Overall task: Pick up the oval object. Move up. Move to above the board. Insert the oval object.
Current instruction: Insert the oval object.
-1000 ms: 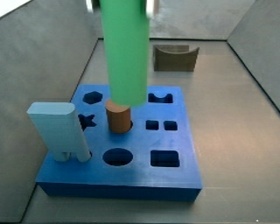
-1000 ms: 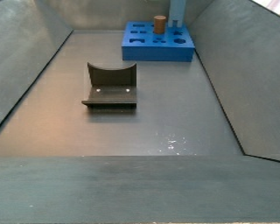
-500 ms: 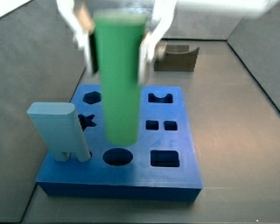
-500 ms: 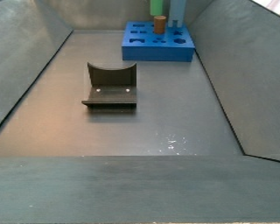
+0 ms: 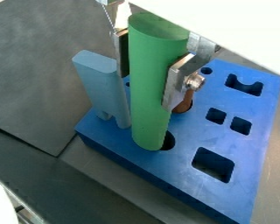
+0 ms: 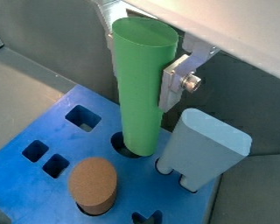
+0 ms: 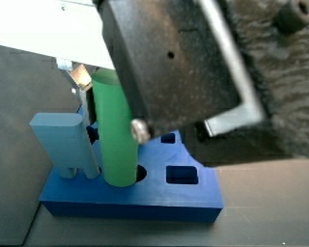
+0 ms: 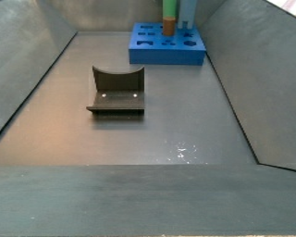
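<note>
The tool (image 5: 154, 66) stands low over the front part of the blue board (image 5: 219, 140), its silver fingers (image 5: 181, 74) clamped on the upper part of the green peg (image 5: 152, 87). The peg hangs upright between them, and in both wrist views its lower end is beside the oval hole at the board's front edge (image 6: 140, 96). In a side view the peg (image 7: 113, 135) reaches down to that oval hole, with the arm's dark body filling much of the picture above it.

Just beside the peg, a light-blue block (image 6: 205, 147) stands upright in the board, close to the peg but apart from it. A brown cylinder (image 6: 92, 185) sits in another hole of the board (image 6: 38, 149).

In a side view from afar, the board (image 8: 166, 48) lies at the far end of the grey counter (image 8: 151, 139), and a dark U-shaped block (image 8: 116, 90) rests well apart from it, nearer the middle.
</note>
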